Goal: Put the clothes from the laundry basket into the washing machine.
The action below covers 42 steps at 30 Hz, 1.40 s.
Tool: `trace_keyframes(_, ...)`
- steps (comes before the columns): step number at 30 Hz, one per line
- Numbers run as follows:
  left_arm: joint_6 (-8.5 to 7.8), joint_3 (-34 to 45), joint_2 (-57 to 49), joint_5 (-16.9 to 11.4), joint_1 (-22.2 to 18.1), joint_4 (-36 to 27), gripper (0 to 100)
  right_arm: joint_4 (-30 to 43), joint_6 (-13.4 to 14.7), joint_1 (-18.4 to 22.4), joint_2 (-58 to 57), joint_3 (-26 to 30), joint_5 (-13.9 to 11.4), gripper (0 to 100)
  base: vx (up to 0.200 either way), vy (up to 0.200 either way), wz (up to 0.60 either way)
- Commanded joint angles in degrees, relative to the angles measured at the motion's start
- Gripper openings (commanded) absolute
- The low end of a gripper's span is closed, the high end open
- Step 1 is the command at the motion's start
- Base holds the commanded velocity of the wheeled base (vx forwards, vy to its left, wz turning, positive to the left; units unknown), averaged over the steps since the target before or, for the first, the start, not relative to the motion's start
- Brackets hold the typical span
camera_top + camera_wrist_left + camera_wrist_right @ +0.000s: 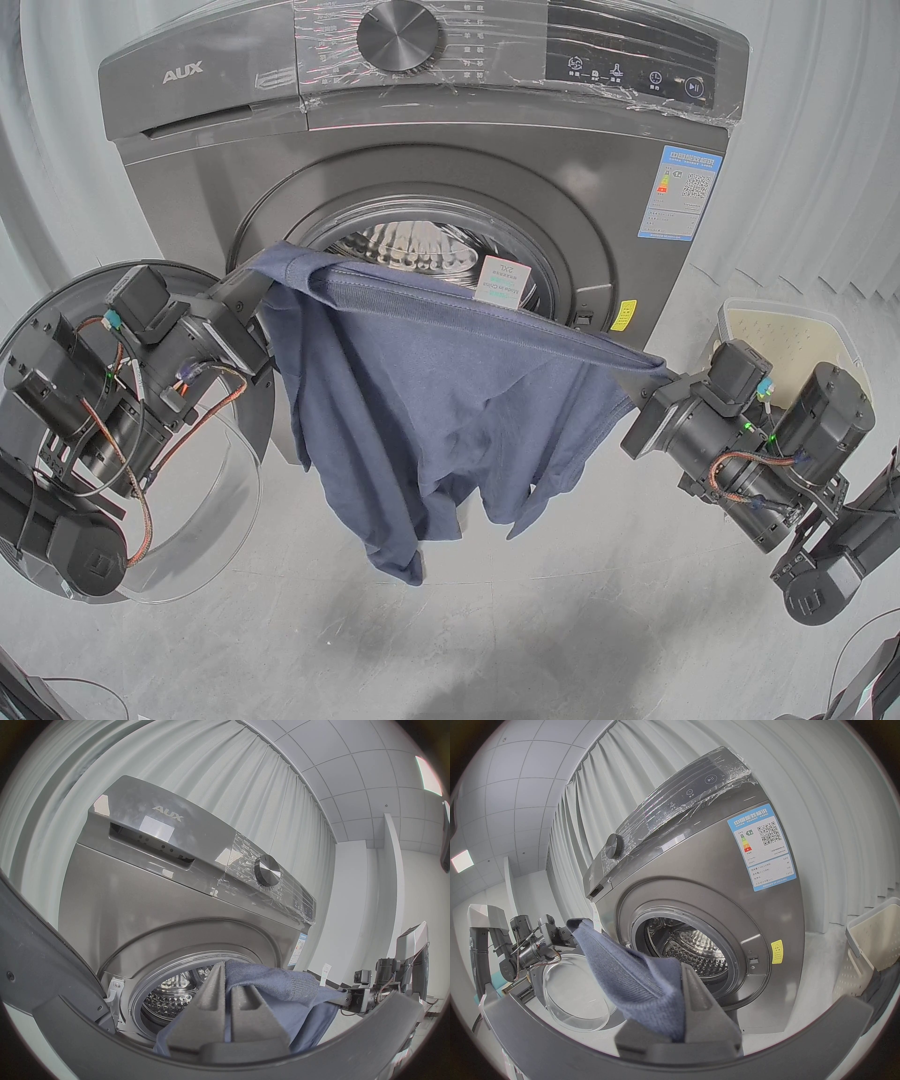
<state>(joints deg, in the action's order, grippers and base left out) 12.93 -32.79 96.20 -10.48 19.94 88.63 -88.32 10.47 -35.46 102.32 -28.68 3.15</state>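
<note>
Your left end effector [249,284] is clamped on one upper corner of the navy T-shirt [422,403]. Your right end effector [645,382] is clamped on the opposite corner, so the garment hangs stretched in the air between the two arms. Its top edge runs as a taut line across the front of the washing machine [187,187], higher on your left side and lower on your right, and it crosses the lower part of the round opening. The rest of the cloth droops in loose folds below that line, clear of the floor [562,609]. A white tag [502,280] stands up from the top edge near the middle. The shirt is outside the machine, just in front of the opening, and above its edge you can see the ribbed metal drum [412,244]. The glass door [220,525] is swung wide open toward your left and sits below and behind the left arm. In the left wrist view the dark foam fingers [208,1006] are pressed close together with blue cloth pinched between them. In the right wrist view the cloth folds over the near finger and hides the grip itself. The cream, perforated laundry basket [797,342] stands on the floor to the right of the machine, just behind your right arm.
</note>
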Motion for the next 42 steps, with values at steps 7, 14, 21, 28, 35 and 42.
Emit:
trace_keyframes(7,0.25,-0.25,-0.66,0.02,-0.52,0.06,0,-0.01,-0.19,-0.66,0.08,-0.5,0.11,0,0.0,0.0,0.0)
trace_keyframes(14,-0.1,-0.69,0.04,-0.15,0.1,0.06,0,-0.01,-0.28,-0.13,-1.94,-0.5,0.02,0,0.0,0.0,0.0)
trace_keyframes(21,0.07,0.62,-0.57,-3.4,0.36,0.06,0,-0.01,-0.1,-1.19,-1.68,0.3,0.19,0,0.0,0.0,0.0)
trace_keyframes(28,-0.1,1.06,-0.83,-4.72,6.69,-0.12,0,-0.01,1.13,-6.99,1.13,5.57,0.46,0,0.0,0.0,0.0)
trace_keyframes(35,-0.19,0.1,-0.83,-4.28,9.94,-0.21,0,-0.1,2.1,-12.61,11.24,3.99,0.99,100,0.0,0.0,0.0)
trace_keyframes(42,-0.89,-0.08,-0.83,-4.19,10.64,-0.21,0,-0.1,2.45,-17.18,14.05,6.45,0.99,100,0.0,0.0,0.0)
